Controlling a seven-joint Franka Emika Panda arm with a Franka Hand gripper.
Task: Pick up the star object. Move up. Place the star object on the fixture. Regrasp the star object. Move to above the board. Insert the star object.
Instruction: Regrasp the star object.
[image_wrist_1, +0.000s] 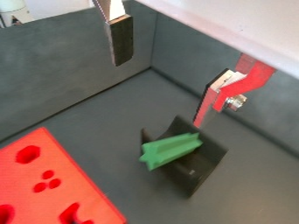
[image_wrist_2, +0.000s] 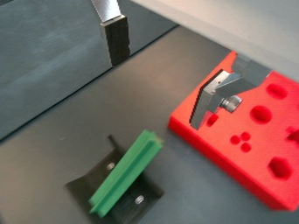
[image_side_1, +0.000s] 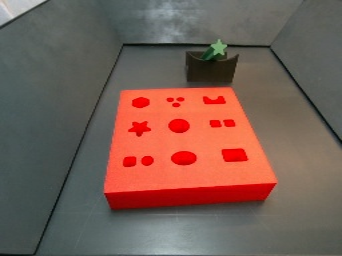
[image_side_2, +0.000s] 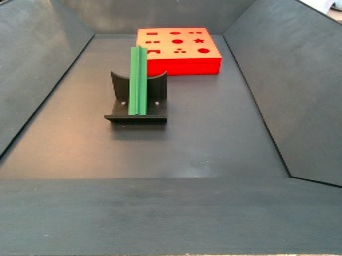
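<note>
We find no text, label, brand, number or sign that can be read in any view. The board (image_side_1: 187, 140) carries only recessed shapes, no lettering. The star object (image_side_2: 138, 72) and the fixture (image_side_2: 158, 98) beneath it are unmarked. The gripper (image_wrist_1: 176, 61) shows above the tray floor in both wrist views, with dark-tipped silver fingers (image_wrist_1: 121, 37) and no printing on them.
</note>
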